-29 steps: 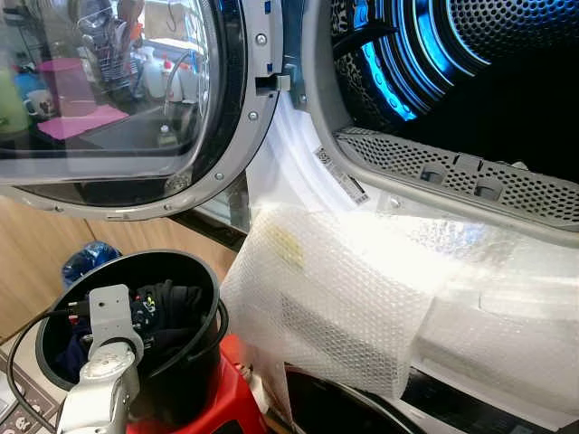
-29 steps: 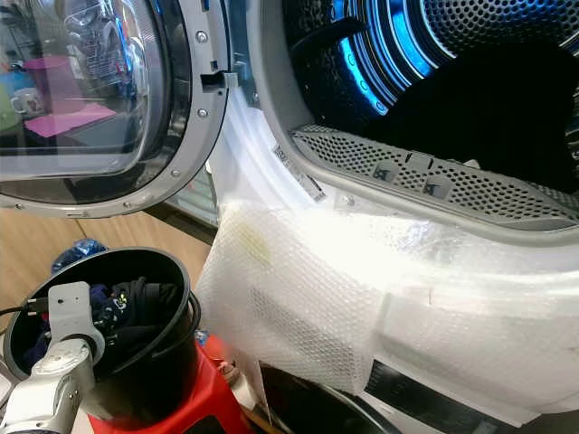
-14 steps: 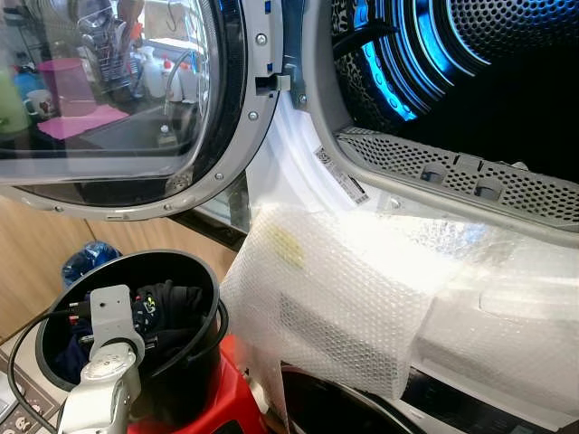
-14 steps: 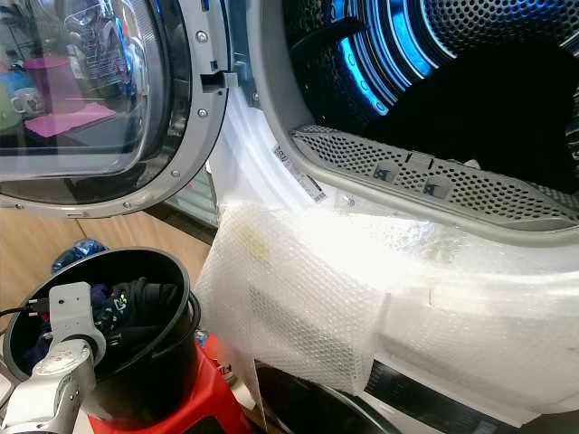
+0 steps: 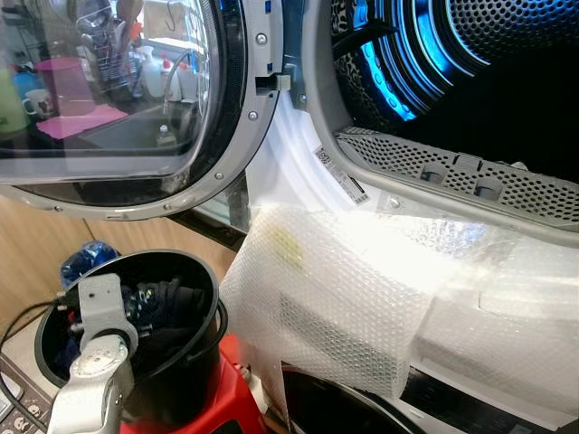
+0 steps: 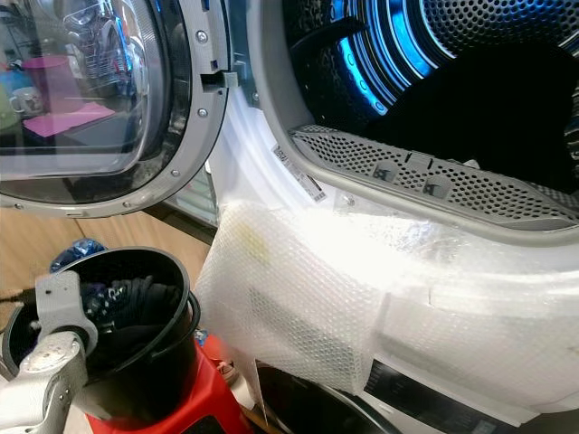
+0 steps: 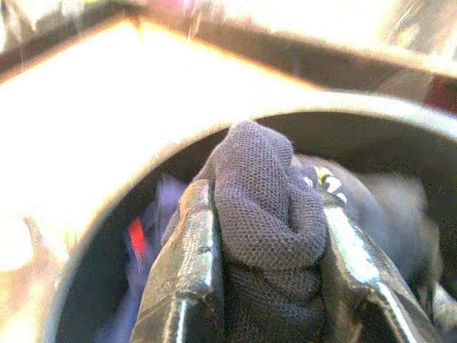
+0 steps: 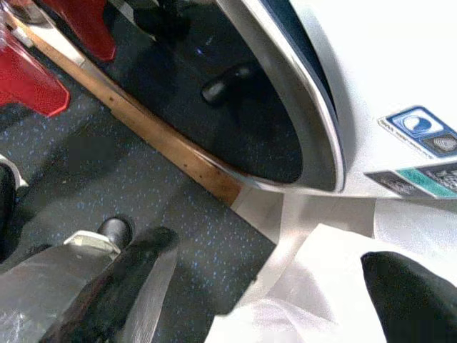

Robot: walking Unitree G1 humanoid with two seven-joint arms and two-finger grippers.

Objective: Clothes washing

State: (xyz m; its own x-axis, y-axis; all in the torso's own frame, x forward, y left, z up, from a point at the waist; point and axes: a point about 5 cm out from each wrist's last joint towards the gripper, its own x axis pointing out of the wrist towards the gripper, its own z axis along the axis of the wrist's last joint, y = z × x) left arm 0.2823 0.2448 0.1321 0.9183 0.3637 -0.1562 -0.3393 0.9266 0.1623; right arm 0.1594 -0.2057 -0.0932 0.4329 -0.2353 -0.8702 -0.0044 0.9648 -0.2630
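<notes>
Currently, left gripper (image 7: 268, 286): clenched on dark knit garment (image 7: 265, 214), inside black bucket (image 5: 194, 362).
Right gripper (image 8: 271, 286): fingers spread, idle, low beside washer front.
Bucket: below open door (image 5: 118, 99), left of drum opening.
Drum (image 5: 470, 81): up and right of garment; left arm nearer.
</notes>
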